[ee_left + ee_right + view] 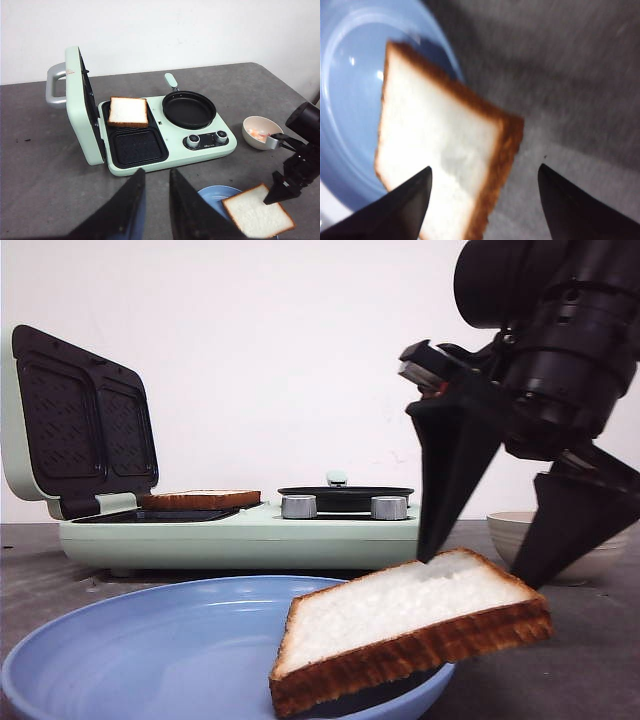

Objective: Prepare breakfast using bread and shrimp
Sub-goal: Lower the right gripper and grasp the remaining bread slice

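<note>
One bread slice (410, 630) is propped tilted on the right rim of the blue plate (150, 660) near the front, overhanging the counter (40, 170). The right pincer (490, 570) is spread wide over its far edge, grasping nothing. A second slice (128, 111) lies in the open green maker (150, 135) beyond, a pan (189, 109) to its right and a bowl (261, 131) with the shrimp (257, 133) further right; the left pincer (156, 200) is parted and empty.

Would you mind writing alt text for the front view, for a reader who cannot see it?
A slice of bread lies tilted on the rim of a blue plate, overhanging its edge, with the right end effector open just above it. Behind, a mint-green breakfast maker stands with its lid up, a second slice on its grill plate and a small black pan beside it.
</note>
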